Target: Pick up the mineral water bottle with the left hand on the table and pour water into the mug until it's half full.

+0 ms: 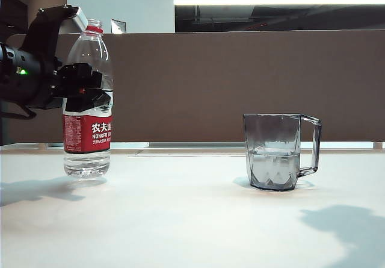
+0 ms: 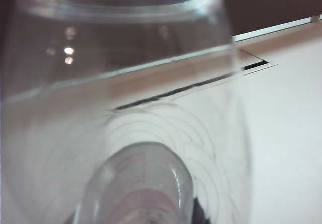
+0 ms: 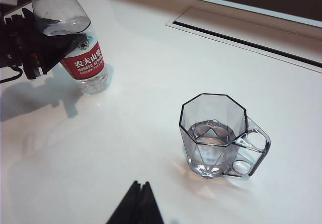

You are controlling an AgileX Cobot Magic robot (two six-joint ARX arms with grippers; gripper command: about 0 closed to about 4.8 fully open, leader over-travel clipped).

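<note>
Clear plastic, the mineral water bottle (image 1: 88,99) stood upright on the white table (image 1: 180,220) at the left, uncapped, with the left pincer (image 1: 81,87) clamped around its body just above the red label. The mug (image 1: 274,152) sat well apart to the right, its water (image 1: 274,162) apparently near halfway. With pouring seemingly done, the sensible move was to release the bottle only once it rested flat, then back away without knocking it. The right pincer (image 3: 136,204) hung near the table's front edge, its tips together, holding nothing.
</note>
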